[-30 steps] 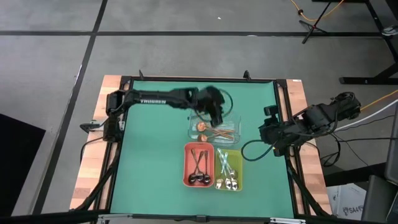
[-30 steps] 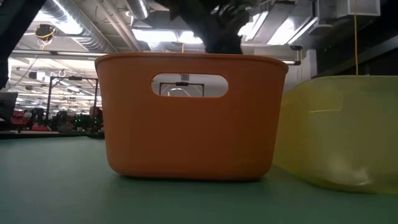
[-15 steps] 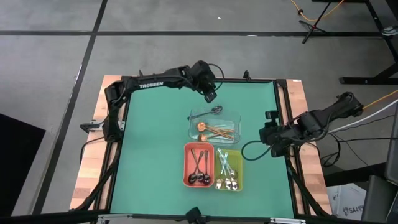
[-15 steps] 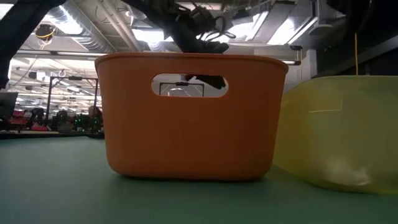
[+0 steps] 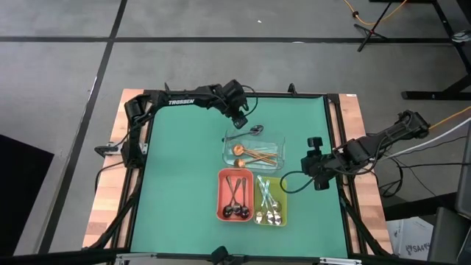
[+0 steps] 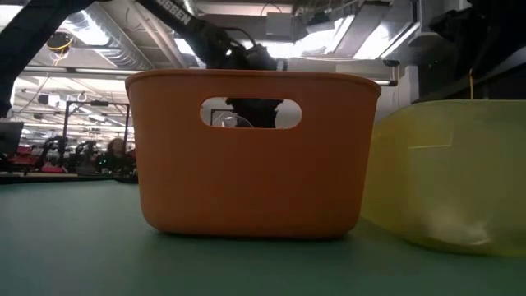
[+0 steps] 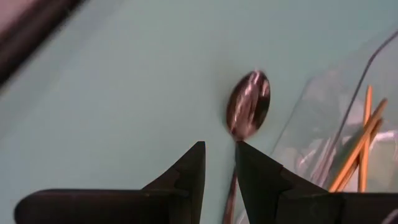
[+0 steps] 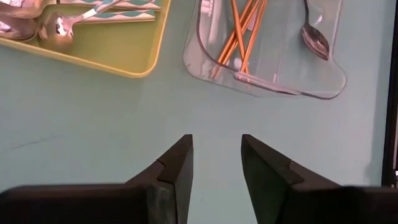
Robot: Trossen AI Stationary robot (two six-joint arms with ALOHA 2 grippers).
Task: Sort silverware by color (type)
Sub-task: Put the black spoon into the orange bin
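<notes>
Looking straight down, the left gripper (image 5: 241,118) hovers near the table's far edge, just beyond the clear tray (image 5: 276,147), where a dark spoon (image 5: 251,131) lies on the mat by the far rim, apart from the copper pieces (image 5: 259,154). Black spoons (image 5: 234,200) lie in the red tray (image 5: 223,193) and silver ones (image 5: 268,210) in the yellow tray (image 5: 284,197). The right gripper (image 5: 315,158) waits over the table's right side.

From table height, the red tray's wall (image 6: 246,173) hides most; the left arm shows only as a dark shape above it.

At the left wrist, the fingers (image 7: 189,171) stand slightly apart with nothing between them, the spoon's bowl (image 7: 249,102) just ahead on the mat, its handle running back between the tips.

At the right wrist, the jaws are apart and empty over bare mat, facing both trays.

My judgement: that dark spoon is misplaced. To lift it well, close on the narrow neck behind the bowl, square to the handle, then raise it clear of the rim before carrying it to the red tray.
</notes>
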